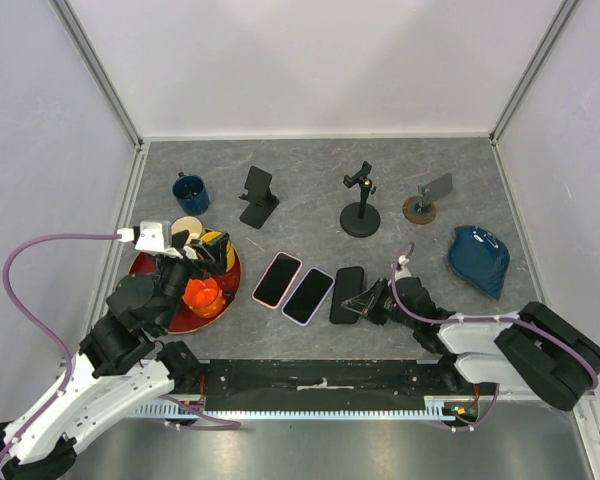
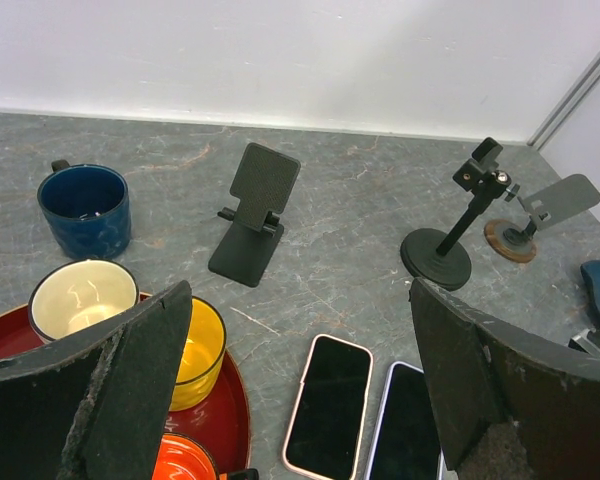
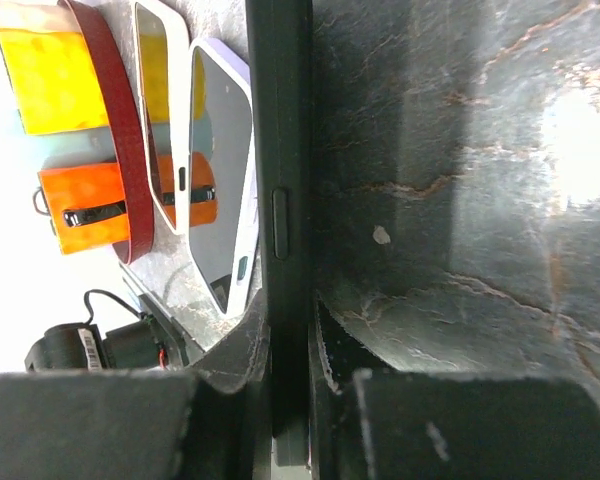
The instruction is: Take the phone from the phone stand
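The right gripper is clamped narrowly on the black phone: its wrist view shows the phone edge-on, side button towards the camera, pinched between the two pads by face and back. The grip sits on the phone's right long edge, towards the end nearer the arm bases. The wrist is rolled over so that the phone lies flat or close to it, low over the worktop. Whether it actually rests there I cannot tell. Its long axis runs across the gripper's reach, from the near edge away towards the clamp stand, dark screen upward. Just beyond it from this gripper lie a lavender-cased phone and then a pink-cased phone, roughly parallel. Further off, the clamp stand, the folding stand and a small plate stand all stand bare, so I judge the phone is already off its stand and only the release remains. The left gripper is spread wide over the red tray, well apart from the black phone.
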